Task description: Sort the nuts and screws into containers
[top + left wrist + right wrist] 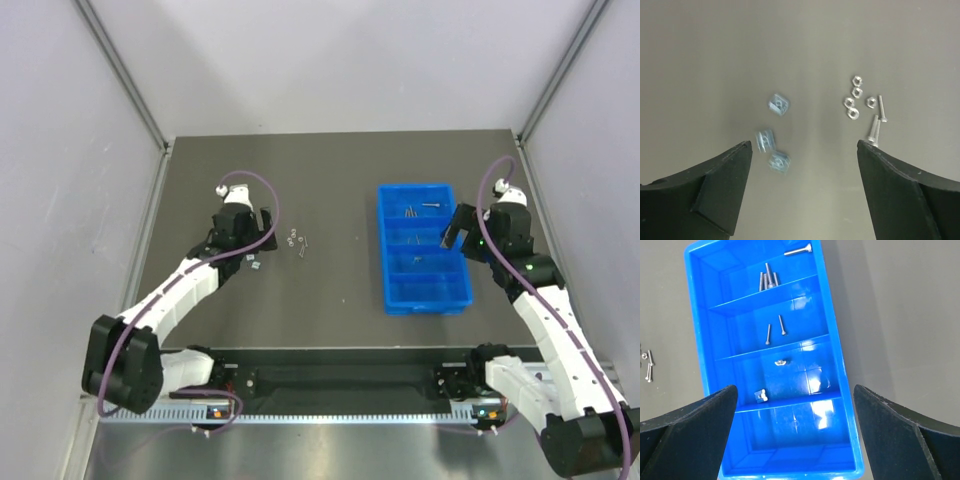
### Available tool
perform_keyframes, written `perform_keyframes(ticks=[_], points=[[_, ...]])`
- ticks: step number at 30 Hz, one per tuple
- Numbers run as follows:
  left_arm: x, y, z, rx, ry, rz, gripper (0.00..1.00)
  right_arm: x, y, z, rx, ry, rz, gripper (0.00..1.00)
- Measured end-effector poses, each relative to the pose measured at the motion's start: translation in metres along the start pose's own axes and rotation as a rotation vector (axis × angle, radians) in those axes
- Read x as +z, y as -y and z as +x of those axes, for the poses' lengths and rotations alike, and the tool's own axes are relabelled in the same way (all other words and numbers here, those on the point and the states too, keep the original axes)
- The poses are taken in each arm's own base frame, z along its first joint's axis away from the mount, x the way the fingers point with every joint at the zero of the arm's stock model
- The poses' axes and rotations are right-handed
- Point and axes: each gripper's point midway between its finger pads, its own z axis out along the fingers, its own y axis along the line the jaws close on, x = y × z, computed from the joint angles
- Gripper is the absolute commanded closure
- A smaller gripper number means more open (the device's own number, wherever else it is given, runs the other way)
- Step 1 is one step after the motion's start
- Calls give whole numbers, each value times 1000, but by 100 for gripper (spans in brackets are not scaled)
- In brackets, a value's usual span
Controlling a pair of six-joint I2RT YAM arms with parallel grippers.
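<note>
- Loose screws [873, 130] lie on the dark table [340, 200], left of centre, just right of a cluster of hex nuts [856, 93]; three squarish nuts [779, 104] lie apart, further left
- The blue tray [839, 357] sits right of centre; its far compartments hold more screws; the two small bits in the middle one are hard to make out
- Left gripper [805, 145] hangs over the loose hardware, jaws spread, empty; right gripper [795, 387] hangs over the tray, jaws wide, empty; its fingers leave the tray's near corners in view

Blue, silver, grey
The containers [805, 305] were glossy bright blue, the screws [874, 131] and the nuts [856, 93] pale silver, the table [740, 50] plain dark grey.
</note>
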Motion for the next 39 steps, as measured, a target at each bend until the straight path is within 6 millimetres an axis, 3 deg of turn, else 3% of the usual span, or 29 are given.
perform_keyframes(ticks=[5,8,10,15,20,24,33,39], points=[[22,-7,0,160,5,137,11,3,0,1,-1,-8,1,0],[39,-15,-1,217,10,187,17,5,-2,3,-2,-18,-3,0],[52,-21,4,271,1,196,17,7,-3,4,-2,-26,-9,0],[77,-26,38,380,-130,261,25,8,-4,2,-2,-21,-14,0],[94,-31,34,417,-164,274,27,12,-4,5,-4,-38,-8,0],[98,-33,25,436,-152,273,31,15,-3,7,-6,-51,-1,0],[93,-39,39,496,-215,286,36,18,-2,9,-7,-61,5,0],[96,-38,42,507,-232,298,48,18,-2,9,-6,-61,6,0]])
